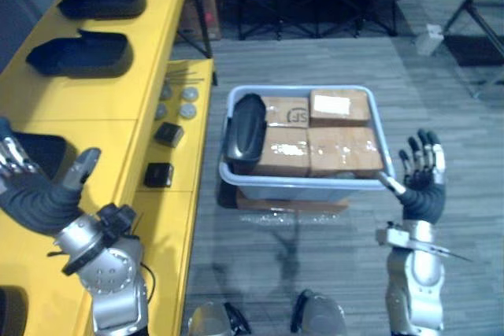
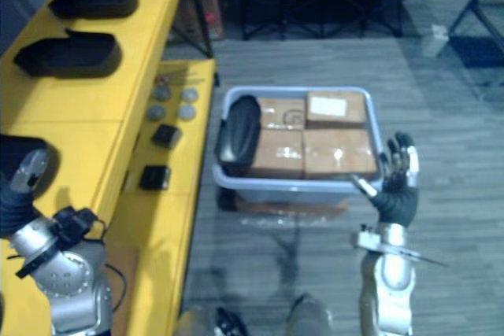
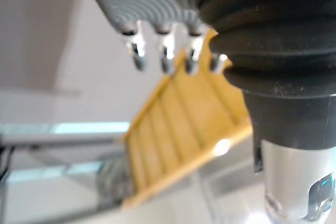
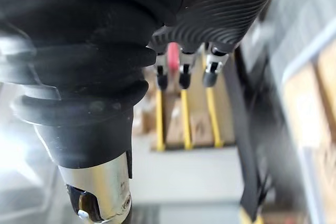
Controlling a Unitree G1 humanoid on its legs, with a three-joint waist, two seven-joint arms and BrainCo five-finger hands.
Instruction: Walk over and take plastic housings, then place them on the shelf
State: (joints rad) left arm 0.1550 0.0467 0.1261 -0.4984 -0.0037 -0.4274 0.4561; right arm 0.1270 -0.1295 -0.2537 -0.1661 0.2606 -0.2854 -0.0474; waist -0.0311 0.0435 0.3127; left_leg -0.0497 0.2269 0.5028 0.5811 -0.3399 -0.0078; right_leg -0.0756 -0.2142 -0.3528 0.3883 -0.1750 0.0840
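The bin (image 1: 299,188) sat on the floor (image 1: 441,116), the shelf (image 1: 87,108) at its 9 o'clock carrying housings (image 1: 83,54). Inside, a housing (image 1: 246,127) lay at 9 o'clock of the boxes (image 1: 315,143).

I can read nothing here for certain. The brown cardboard box (image 1: 287,112) in the pale grey plastic bin (image 1: 315,189) carries a dark stamped mark too small for me to make out. The white paper label (image 1: 331,105) on the neighbouring cardboard box (image 1: 361,108) shows no legible print.
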